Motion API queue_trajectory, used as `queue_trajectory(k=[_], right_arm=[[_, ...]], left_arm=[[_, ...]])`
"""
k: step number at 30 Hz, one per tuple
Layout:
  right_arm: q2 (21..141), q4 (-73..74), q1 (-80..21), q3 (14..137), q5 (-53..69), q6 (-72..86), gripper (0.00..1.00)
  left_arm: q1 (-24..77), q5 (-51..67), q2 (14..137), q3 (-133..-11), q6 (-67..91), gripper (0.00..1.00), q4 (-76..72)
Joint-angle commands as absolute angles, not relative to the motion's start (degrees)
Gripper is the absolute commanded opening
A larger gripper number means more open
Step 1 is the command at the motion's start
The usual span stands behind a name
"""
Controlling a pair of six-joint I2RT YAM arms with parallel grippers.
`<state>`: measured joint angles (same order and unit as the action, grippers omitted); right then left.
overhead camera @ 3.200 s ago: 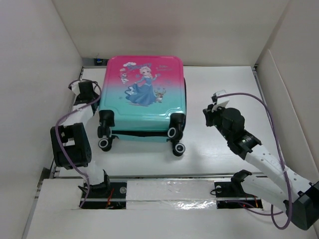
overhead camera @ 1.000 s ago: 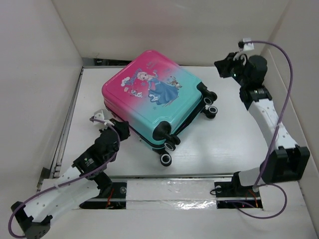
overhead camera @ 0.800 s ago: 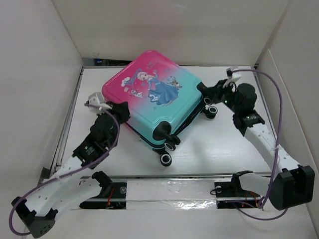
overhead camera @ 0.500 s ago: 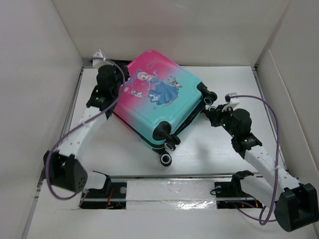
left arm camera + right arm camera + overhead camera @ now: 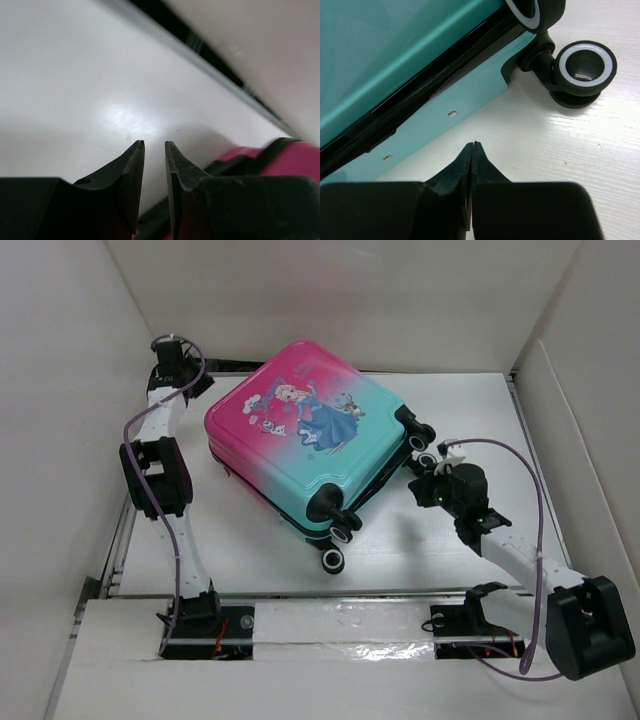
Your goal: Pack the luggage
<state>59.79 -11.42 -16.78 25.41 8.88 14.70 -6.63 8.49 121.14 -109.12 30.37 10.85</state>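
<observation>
Luggage (image 5: 300,435) is closed and laid flat on the table (image 5: 480,400), printed shell up. It is turned diagonally, with the pink end toward the far left and the teal wheel end toward the near right. The zipper trim (image 5: 432,85) is seen running shut along the teal side.

Right claw (image 5: 472,146): fingers are pressed together with tips touching, and nothing is held. It is held low over bare table, just short of the teal side wall of the luggage, with no contact seen. From this claw, shell and zipper line are found ahead and to the left. One black wheel (image 5: 585,65) with a white ring is found ahead and to the right, near but apart. A second wheel (image 5: 532,11) is cut off at the top edge of the wrist view, ahead and slightly right of the tips.

Left claw (image 5: 153,146): fingers are set narrowly apart, with a slim gap between the tips and nothing in it. It is moving fast at the far-left corner of the table. The pink end of the luggage is seen to the right of and behind the tips, blurred and clear of the fingers. Bare table is seen ahead of the tips, then a black strip (image 5: 210,55) at the foot of the wall (image 5: 280,40). There is no contact between this claw and the table.
</observation>
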Motion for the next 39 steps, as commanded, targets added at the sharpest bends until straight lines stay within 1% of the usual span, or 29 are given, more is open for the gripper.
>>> queue_trajectory(k=[1, 4, 6, 9, 11, 12, 14, 15, 16, 17, 18, 19, 23, 24, 25, 27, 28, 29, 31, 32, 34, 35, 39], right_arm=[[61.4, -18.5, -18.2, 27.0, 9.3, 15.5, 0.00], [65.5, -19.0, -20.1, 29.4, 7.4, 15.6, 0.00], [67.9, -17.3, -20.9, 31.8, 6.2, 15.0, 0.00], [72.7, -17.0, -21.5, 36.2, 4.4, 14.9, 0.00], [76.2, -17.5, -21.5, 38.4, 3.1, 15.0, 0.00], [77.5, -18.6, -21.5, 39.1, 2.9, 14.6, 0.00], [82.0, -19.9, -22.1, 42.3, 1.7, 13.2, 0.00], [83.8, -17.6, -22.1, 44.5, 0.9, 10.3, 0.00], [85.7, -16.1, -22.7, 46.7, 0.4, 9.8, 0.00], [89.2, -15.0, -22.7, 49.0, 0.3, 9.3, 0.00], [90.9, -13.5, -22.7, 53.4, 0.7, 7.4, 0.00], [92.8, -12.4, -22.2, 55.7, 3.6, 6.7, 0.00], [101.6, -7.2, -22.7, 68.8, 11.7, 3.1, 0.02], [105.5, -5.7, -22.7, 71.9, 12.7, 1.9, 0.02], [107.6, -2.4, -23.3, 78.2, 14.8, 1.4, 0.02], [111.4, 0.7, -23.3, 84.7, 17.1, 0.6, 0.03], [115.0, 4.1, -23.3, 90.7, 19.7, -1.0, 0.04], [116.7, 5.4, -23.3, 93.7, 20.8, -1.2, 0.05], [121.3, 10.5, -23.3, 99.6, 24.1, -1.9, 0.08], [122.3, 11.6, -22.8, 104.4, 24.7, -2.1, 0.08], [124.1, 12.8, -22.2, 108.1, 25.8, -0.9, 0.09], [125.8, 13.4, -21.6, 112.1, 26.4, -0.8, 0.10], [129.2, 17.8, -21.1, 120.0, 27.2, -0.5, 0.11]], left_arm=[[-9.6, 16.2, 123.3, -107.9, 29.1, 0.21, 14.5], [-10.7, 20.4, 126.0, -105.6, 30.1, 0.21, 10.8], [-9.2, 24.0, 128.1, -107.1, 29.7, 0.22, 10.5], [-6.0, 24.0, 131.0, -108.4, 27.8, 0.22, 11.0], [-5.2, 23.8, 130.0, -105.4, 28.3, 0.22, 8.2], [-5.2, 25.0, 129.3, -100.6, 29.0, 0.22, 4.3], [-5.2, 25.2, 125.8, -93.4, 34.3, 0.21, -1.5], [-5.2, 24.8, 124.1, -83.9, 36.6, 0.20, -9.4], [-5.2, 25.1, 119.8, -77.3, 43.8, 0.19, -15.4], [-5.2, 25.7, 117.9, -71.3, 47.5, 0.19, -22.8], [-4.7, 26.5, 115.9, -60.4, 50.0, 0.18, -35.5], [-4.7, 25.7, 112.0, -56.6, 53.7, 0.18, -37.9], [-3.3, 21.0, 102.9, -45.2, 54.5, 0.17, -40.2], [-1.9, 19.5, 100.8, -39.6, 54.8, 0.17, -43.2], [-1.3, 19.3, 97.1, -37.0, 55.9, 0.16, -44.4], [-0.4, 19.8, 94.1, -30.2, 57.4, 0.16, -48.6], [0.3, 20.3, 91.3, -28.1, 57.8, 0.16, -49.7], [0.3, 20.5, 89.7, -26.5, 57.7, 0.16, -50.3], [1.4, 19.7, 84.4, -22.1, 56.6, 0.16, -49.4], [1.4, 19.5, 82.4, -20.9, 55.9, 0.16, -48.8], [3.3, 18.7, 76.2, -17.2, 55.4, 0.16, -46.6], [4.0, 19.0, 74.1, -15.8, 55.3, 0.16, -46.5], [8.3, 15.0, 62.5, -10.4, 54.4, 0.15, -38.3]])
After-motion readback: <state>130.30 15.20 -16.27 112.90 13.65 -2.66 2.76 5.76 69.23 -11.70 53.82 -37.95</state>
